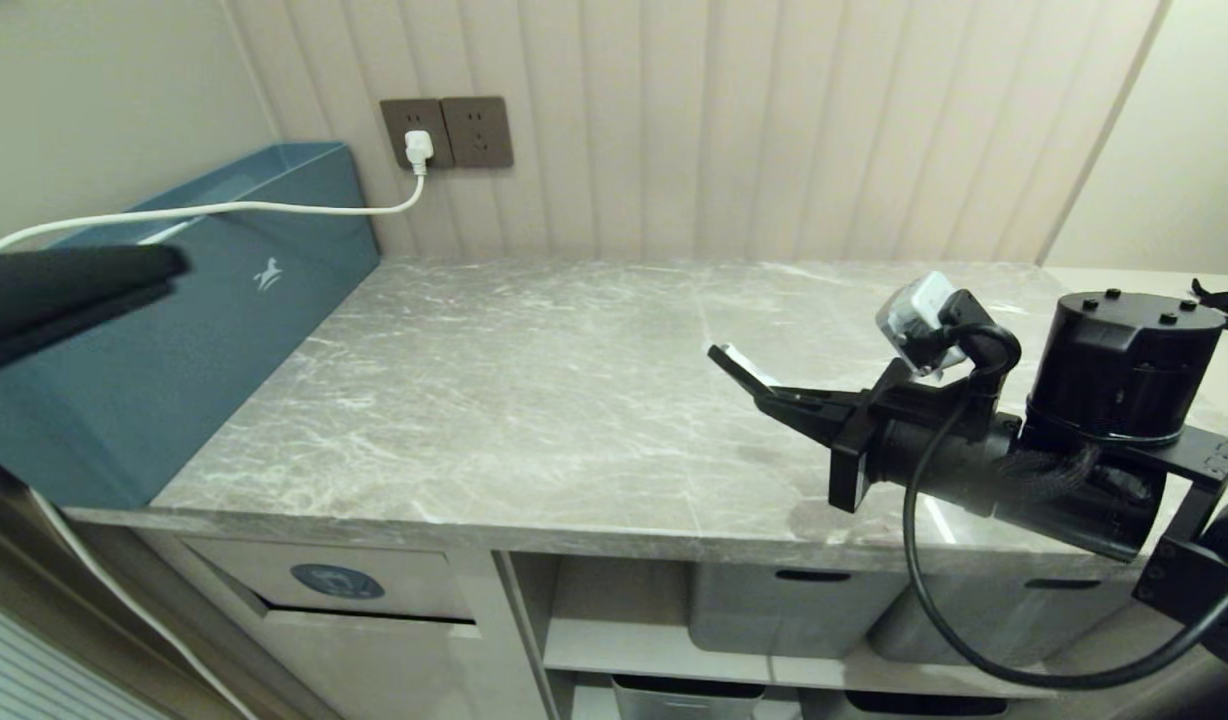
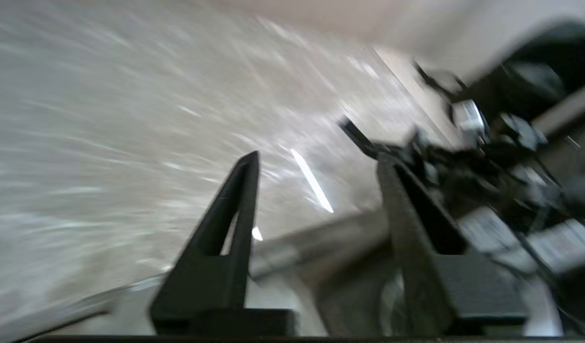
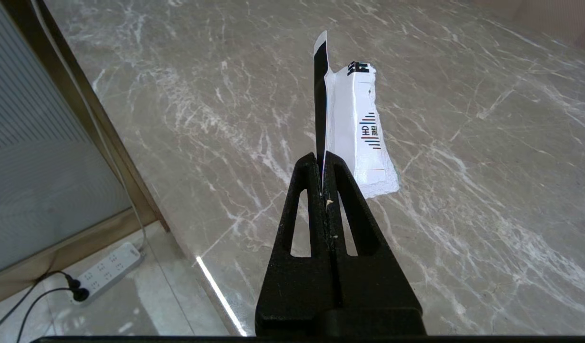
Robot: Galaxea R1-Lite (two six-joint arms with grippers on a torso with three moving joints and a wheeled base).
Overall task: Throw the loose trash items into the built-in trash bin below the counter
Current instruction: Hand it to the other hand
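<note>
The right hand (image 3: 325, 164), at about 3 o'clock in the head view above the grey marble table (image 1: 534, 400), has its fingers pressed together on a slim wrapper (image 3: 354, 128), black on one face and white with print on the other, which sticks out past the fingertips. The left hand (image 2: 316, 162) stands with its fingers apart and nothing between them. The bin flap (image 1: 337, 581) with its round blue sticker sits below the table edge at 7 o'clock.

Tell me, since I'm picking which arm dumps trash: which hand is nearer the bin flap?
Left. The left hand hangs above the box, on the bin flap side; the right hand, pinching the wrapper, is farther right.
</note>
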